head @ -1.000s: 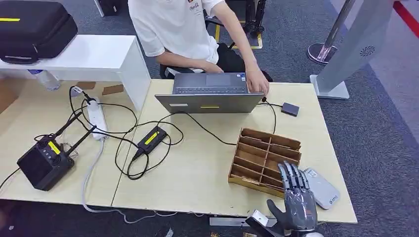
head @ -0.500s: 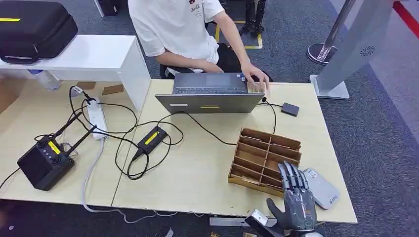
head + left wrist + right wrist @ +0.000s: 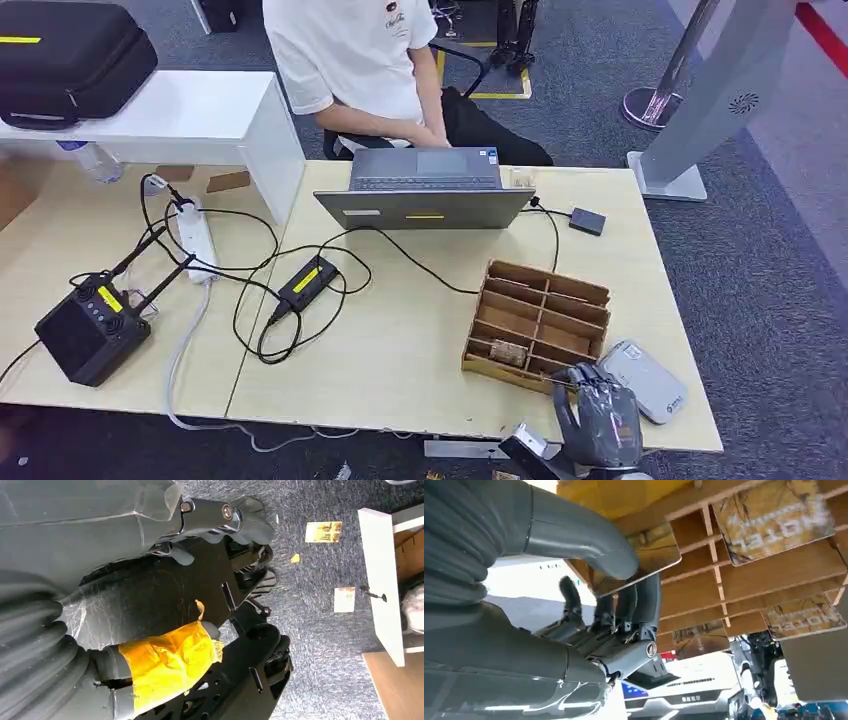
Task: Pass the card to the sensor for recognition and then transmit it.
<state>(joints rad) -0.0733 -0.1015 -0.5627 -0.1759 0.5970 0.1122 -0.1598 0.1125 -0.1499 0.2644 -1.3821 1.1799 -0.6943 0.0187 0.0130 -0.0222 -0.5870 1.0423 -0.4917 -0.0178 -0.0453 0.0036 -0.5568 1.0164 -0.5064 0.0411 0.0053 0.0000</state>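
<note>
- Head view: the right hand [image 3: 597, 412] sits at the near edge of the counter [image 3: 400, 340], fingers curled down against the front of the wooden tray [image 3: 537, 322]. That low, tucked pose fits drawing a card out of a front slot rather than reaching across the tray.
- Right wrist view: the thumb presses on one face of a card [image 3: 644, 560] and the dark fingers [image 3: 634, 600] lie behind it, so the hand appears to be pinching that card at the tray's front row. Whether it is free of the slot yet I cannot tell.
- More cards stand in the tray's compartments, e.g. one [image 3: 774, 515] further in. They stand upright in slots, which leaves an edge exposed for a pinch.
- A grey sensor pad [image 3: 648, 381] lies flat on the counter just right of the tray and close to the hand, so the swipe should need only a short sideways move.
- A person [image 3: 360, 60] sits behind the laptop [image 3: 425, 190] across the counter, probably the one to receive the card.
- Left wrist view: the left hand [image 3: 165, 665] hangs beside the robot over the carpet; I cannot tell how its fingers lie.
</note>
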